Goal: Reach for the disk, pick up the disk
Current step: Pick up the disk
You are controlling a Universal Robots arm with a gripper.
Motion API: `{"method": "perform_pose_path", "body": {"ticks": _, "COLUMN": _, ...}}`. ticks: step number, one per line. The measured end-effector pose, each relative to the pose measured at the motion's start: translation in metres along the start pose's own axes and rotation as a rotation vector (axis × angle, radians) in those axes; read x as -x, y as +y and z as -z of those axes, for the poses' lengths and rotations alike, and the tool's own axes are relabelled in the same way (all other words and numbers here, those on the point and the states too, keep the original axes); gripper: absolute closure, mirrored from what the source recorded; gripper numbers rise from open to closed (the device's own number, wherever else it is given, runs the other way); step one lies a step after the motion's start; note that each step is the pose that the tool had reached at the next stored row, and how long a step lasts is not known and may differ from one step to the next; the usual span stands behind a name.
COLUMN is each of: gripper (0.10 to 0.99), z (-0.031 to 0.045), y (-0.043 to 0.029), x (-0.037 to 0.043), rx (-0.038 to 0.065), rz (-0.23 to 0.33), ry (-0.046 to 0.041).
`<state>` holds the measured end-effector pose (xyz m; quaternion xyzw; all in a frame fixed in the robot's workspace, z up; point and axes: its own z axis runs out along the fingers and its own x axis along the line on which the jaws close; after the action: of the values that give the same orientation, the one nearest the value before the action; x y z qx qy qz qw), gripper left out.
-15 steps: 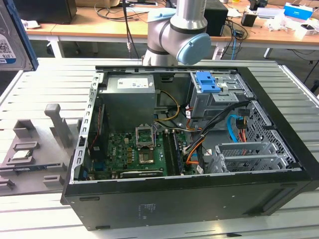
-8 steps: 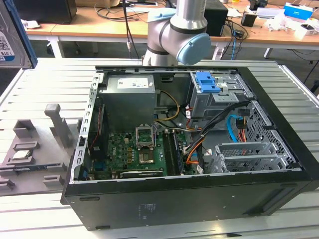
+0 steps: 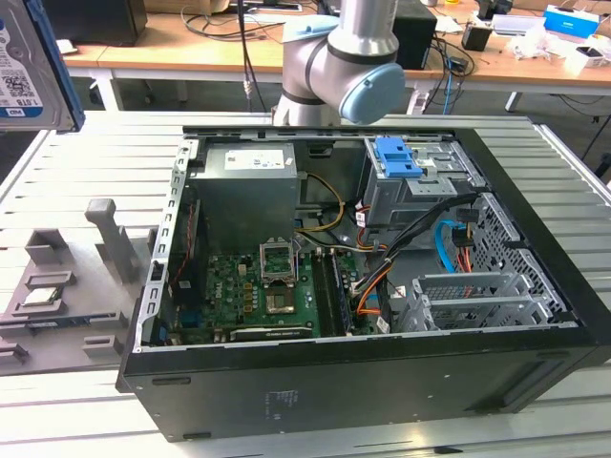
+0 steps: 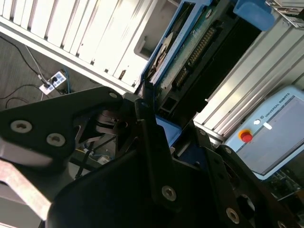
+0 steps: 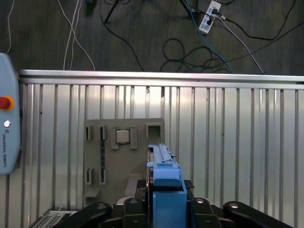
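The disk (image 3: 29, 67) hangs in the air at the exterior view's top left, its white-and-blue label facing the camera and a blue rail along its side. In the first wrist view it is edge-on, with the blue rail (image 5: 166, 183) between the black fingers (image 5: 197, 205) of my gripper (image 5: 166, 206), high above the slatted table. In the second wrist view the disk (image 4: 190, 52) shows its green circuit-board side, running away from the gripper (image 4: 173, 137). The gripper is shut on the disk. The arm's grey-and-blue joint (image 3: 344, 62) is behind the computer case.
An open black computer case (image 3: 535, 353) lies on the slatted table, with a blue latch (image 3: 396, 157) on its metal cage. A grey fixture plate (image 5: 142, 166) holding a small square chip (image 5: 122, 137) lies below the disk. A teach pendant (image 5: 7, 128) lies beside the table. Cables lie on the floor.
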<state>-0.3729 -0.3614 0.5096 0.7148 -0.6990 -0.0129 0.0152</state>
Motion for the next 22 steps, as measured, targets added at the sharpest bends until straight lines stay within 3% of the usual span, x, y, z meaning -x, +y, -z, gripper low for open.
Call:
{"method": "perform_pose_path", "body": {"ticks": 7, "gripper": 0.718, "z": 0.0011, "y": -0.0292, "x": -0.0006, "rx": 0.000, "rz": 0.000, "ry": -0.0001}}
{"method": "perform_pose_path", "body": {"ticks": 14, "gripper": 0.718, "z": 0.0019, "y": -0.0490, "x": -0.0010, "rx": 0.001, "rz": 0.000, "ry": -0.0001}}
{"method": "perform_pose_path", "body": {"ticks": 18, "gripper": 0.718, "z": 0.0028, "y": -0.0725, "x": -0.0012, "rx": 0.001, "rz": 0.000, "ry": -0.0001}}
{"method": "perform_pose_path", "body": {"ticks": 22, "gripper": 0.718, "z": 0.0033, "y": -0.0846, "x": -0.0012, "rx": 0.002, "rz": 0.000, "ry": 0.0000}}
